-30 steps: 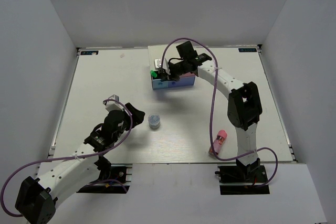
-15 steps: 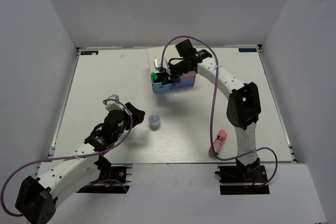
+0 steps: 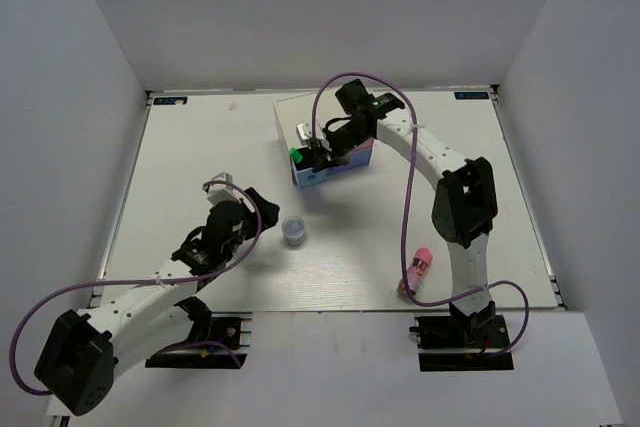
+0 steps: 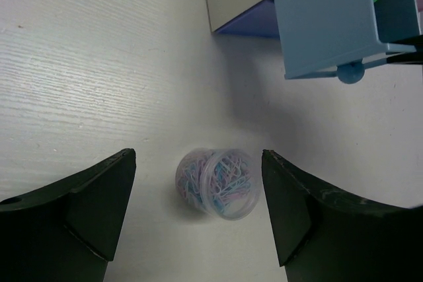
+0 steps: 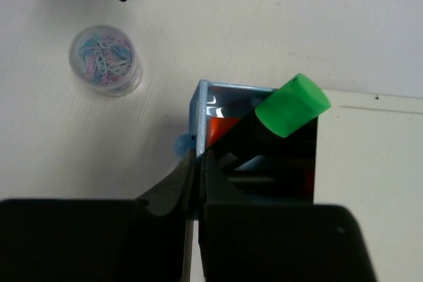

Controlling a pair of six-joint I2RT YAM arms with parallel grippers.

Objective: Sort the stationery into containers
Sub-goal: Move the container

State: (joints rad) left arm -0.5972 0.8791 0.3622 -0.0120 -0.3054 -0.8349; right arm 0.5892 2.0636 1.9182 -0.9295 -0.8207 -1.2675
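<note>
The white drawer chest (image 3: 296, 117) stands at the back middle. Its light blue drawer (image 5: 201, 90) is pulled out. My right gripper (image 5: 198, 160) is shut on that drawer's front wall, above its knob. In the drawer a green-ended highlighter (image 5: 281, 120) leans up over the rim, with an orange end (image 5: 221, 130) and a red end (image 5: 308, 180) below it. The round pot (image 4: 217, 183) of pastel paper clips stands on the table beyond my open left gripper's (image 4: 198, 163) fingers, untouched. The pink tube (image 3: 418, 269) lies at the near right by the right arm's base.
In the left wrist view the drawer front (image 4: 327, 24) with its knob (image 4: 350, 72) hangs just beyond the pot. The pot also shows in the top view (image 3: 293, 231). White walls close in the table on three sides.
My right gripper has drawn the light blue drawer, and the chest with it, a little toward the near left. My left gripper has shifted only slightly.
</note>
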